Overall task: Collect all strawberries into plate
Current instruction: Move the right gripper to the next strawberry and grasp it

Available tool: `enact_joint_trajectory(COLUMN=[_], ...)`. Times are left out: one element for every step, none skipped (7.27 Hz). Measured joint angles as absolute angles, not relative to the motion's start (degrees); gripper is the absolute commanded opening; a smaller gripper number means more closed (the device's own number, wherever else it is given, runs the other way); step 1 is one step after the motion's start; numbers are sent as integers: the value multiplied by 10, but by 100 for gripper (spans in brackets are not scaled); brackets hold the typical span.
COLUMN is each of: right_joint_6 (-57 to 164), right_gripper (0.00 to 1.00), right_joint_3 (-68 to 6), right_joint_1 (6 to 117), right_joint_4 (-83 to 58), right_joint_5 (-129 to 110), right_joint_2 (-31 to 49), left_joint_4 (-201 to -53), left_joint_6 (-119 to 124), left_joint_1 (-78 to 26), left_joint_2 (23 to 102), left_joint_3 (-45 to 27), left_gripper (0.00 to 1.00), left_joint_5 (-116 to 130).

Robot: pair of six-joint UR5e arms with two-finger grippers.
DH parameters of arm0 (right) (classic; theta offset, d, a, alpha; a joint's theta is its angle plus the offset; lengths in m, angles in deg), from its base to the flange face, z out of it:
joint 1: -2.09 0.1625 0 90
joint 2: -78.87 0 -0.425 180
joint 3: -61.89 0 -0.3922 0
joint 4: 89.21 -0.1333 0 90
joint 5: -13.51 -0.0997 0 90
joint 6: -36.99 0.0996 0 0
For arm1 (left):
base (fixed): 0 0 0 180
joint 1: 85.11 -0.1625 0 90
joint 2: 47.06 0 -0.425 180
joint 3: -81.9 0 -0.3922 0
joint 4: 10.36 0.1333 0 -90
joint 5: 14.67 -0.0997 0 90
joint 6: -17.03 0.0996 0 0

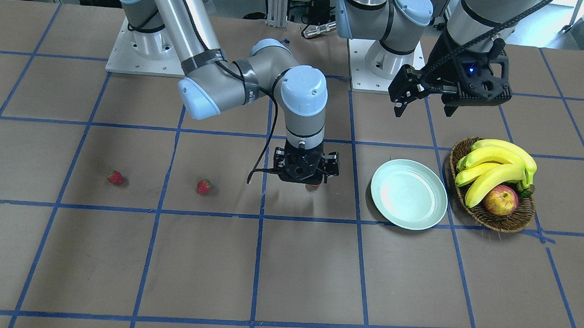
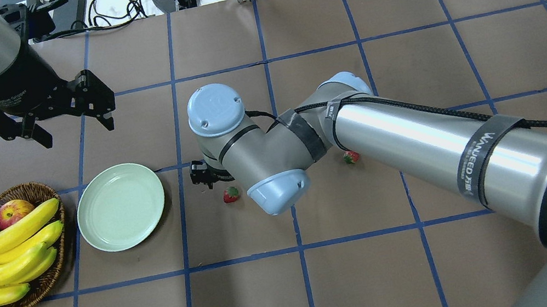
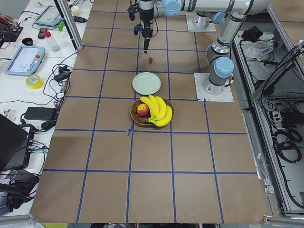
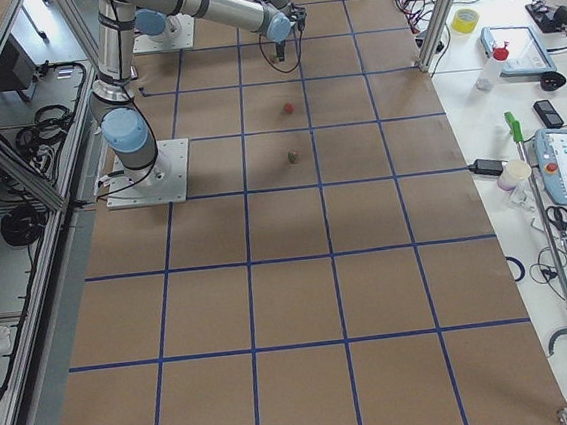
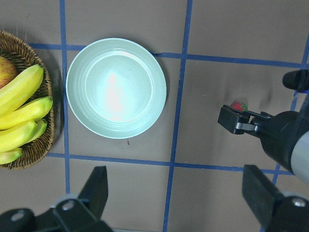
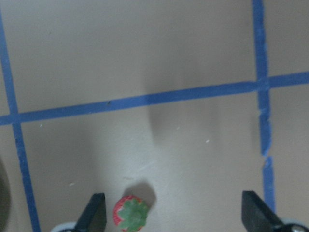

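My right wrist view shows the right fingers point(image 6: 95, 212) spread wide, with one strawberry point(image 6: 131, 213) lying between them at the lower edge. The front view hides this berry almost fully under the wrist, but it adds a second strawberry point(image 1: 204, 186) and a third strawberry point(image 1: 116, 177), well apart at centre left. The left fingers point(image 5: 98, 186), also spread, hang high; in their view the plate point(image 5: 116, 87) lies at upper left, just beside the basket point(image 5: 34, 150), with open counter point(image 5: 217, 58) of brown paper and blue tape between plate and berry.
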State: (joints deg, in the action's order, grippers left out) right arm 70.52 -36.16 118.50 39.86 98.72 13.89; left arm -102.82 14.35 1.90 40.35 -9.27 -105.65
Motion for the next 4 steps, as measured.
enact_joint_trajectory(right_joint_6=[648,602,557,517], right_gripper=[100,99,96,96], right_joint_3=[-370,-383,-403,-433], right_joint_1=[1144,1106,1062,1023], right_joint_4=[368,354,349,358], right_joint_5=[990,994,1004,1014], right_joint_2=[112,92,77,67], left_joint_4=[-1027,-1027,-1026,-1026], left_joint_6=[145,148,149,149], left_joint_1=[19,19,20,20], left_joint_2=[404,404,403,402], left_joint_3=[-93,-93,-93,-92], left_gripper=[100,100,100,100], left_joint_5=[-1056,-1055,-1055,-1055])
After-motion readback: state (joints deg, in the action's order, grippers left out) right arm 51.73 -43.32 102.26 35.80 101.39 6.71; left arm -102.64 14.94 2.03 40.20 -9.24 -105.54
